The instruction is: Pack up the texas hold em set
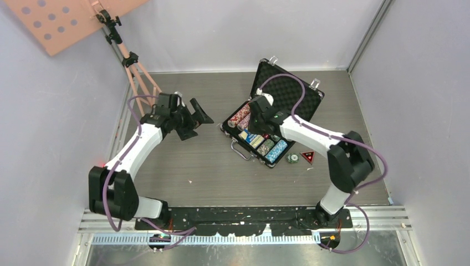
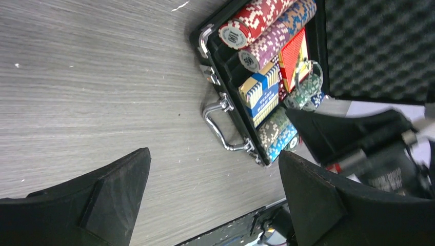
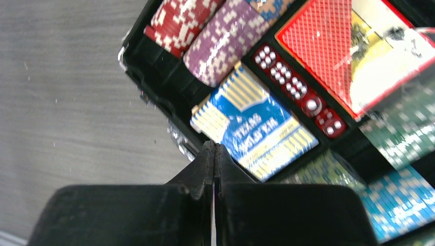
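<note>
Briefcase of the hold em set lies open on the counter, foam lid tilted back so its slots can be filled from above. The left claw hangs spread and empty off to the side, seemingly keeping clear, while the right claw, pressed together on nothing, hovers over the case's near edge. Chip rows, blue deck, red deck and dice sit slotted in; one loose chip waits just beside the case.

Green chips are blurred and cut off at the right wrist view's edge.
</note>
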`<state>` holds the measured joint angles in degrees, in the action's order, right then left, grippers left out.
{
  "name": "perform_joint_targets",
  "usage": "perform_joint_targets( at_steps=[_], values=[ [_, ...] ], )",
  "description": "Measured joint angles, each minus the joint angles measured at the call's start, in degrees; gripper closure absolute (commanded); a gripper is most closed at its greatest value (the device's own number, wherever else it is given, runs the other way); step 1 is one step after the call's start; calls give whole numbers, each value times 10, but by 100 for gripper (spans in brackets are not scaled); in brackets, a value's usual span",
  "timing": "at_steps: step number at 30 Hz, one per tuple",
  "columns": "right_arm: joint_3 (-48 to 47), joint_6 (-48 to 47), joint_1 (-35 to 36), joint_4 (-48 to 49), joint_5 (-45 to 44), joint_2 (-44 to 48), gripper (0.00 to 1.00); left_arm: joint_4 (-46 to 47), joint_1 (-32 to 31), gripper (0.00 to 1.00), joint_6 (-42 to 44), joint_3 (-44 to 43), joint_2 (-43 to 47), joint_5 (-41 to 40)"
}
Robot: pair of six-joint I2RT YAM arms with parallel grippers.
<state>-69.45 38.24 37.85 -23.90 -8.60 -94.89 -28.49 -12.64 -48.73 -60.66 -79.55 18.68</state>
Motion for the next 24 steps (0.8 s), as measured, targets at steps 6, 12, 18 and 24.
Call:
perform_joint_targets(
  at_steps=[6,12,18,24],
  values=[
    [-55,22,0,36,-18,-88,100,-12,16,0,31,20,59,8],
    [-97,26,0,58,-13,-141,100,-18,19,0,51,31,83,9],
    [-103,31,1,69,-5,-165,100,-21,19,0,64,38,84,9],
    [-88,41,3,79,3,-165,100,-23,19,0,73,40,85,9]
  ],
)
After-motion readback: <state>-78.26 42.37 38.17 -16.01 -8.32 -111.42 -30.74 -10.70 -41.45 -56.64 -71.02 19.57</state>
